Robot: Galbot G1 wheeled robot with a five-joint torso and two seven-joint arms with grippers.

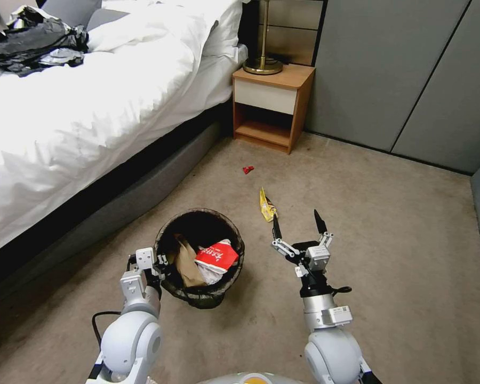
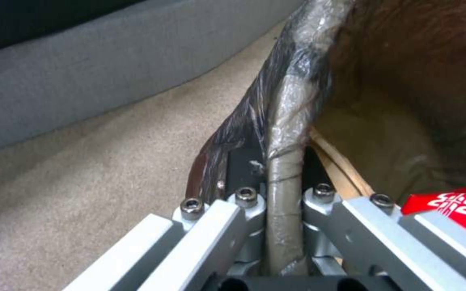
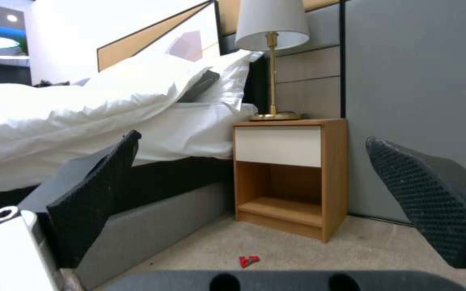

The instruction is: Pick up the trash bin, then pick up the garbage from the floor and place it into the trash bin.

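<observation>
Clamping the near-left rim of the trash bin (image 1: 200, 256), the left tool (image 1: 156, 265) has its fingers closed flat on the bagged edge; the left wrist view shows the rim (image 2: 284, 133) pinched between the pads with the dark liner wrinkled around it. That grip appears chosen so the bin can travel with the robot and sit with its mouth open beside the working arm. The bin stands on the carpet near the robot, just right of the bed (image 1: 80, 122), and already holds a crumpled brown paper bag (image 1: 188, 262) and a red-and-white wrapper (image 1: 217, 256).

The right tool (image 1: 298, 226) hangs over the floor to the right of the bin, its fingers spread wide and empty, pointing away toward the nightstand (image 1: 272, 106). Just beyond its left fingertip in the head view lies a yellow foil wrapper (image 1: 266, 205), but it is on the floor well below the raised fingers, too far for them to close on it. Farther off, a tiny red scrap (image 1: 248, 169) rests on the carpet between the wrapper and the nightstand; the right wrist view shows it (image 3: 248, 261) low between the open fingers. With two pieces loose on the floor, the collecting seems partway done.
</observation>
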